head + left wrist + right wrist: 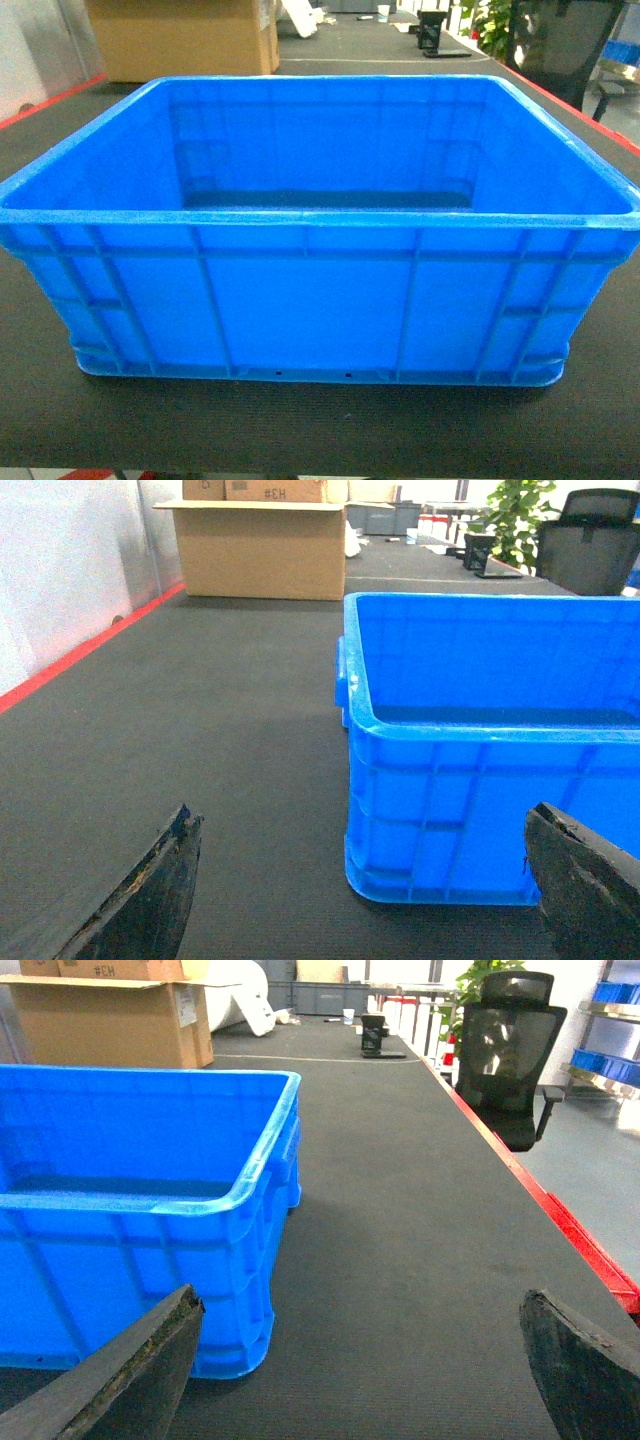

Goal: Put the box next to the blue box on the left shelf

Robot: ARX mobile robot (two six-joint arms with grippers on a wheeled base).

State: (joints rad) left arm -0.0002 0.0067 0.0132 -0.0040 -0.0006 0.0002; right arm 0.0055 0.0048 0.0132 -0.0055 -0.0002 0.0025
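Both grippers hang wide apart and empty: the left gripper (365,880) has its fingers straddling the near left corner of the box (318,225), the right gripper (360,1365) flanks the near right corner, neither touching. Judging by this, the task stands at the approach before any grasp; next, each must close in on a side wall or rim. Open dark table (400,1210) lies either side, a red edge far right, a cardboard carton (262,548) well behind

Bright, even light; slightly soft focus
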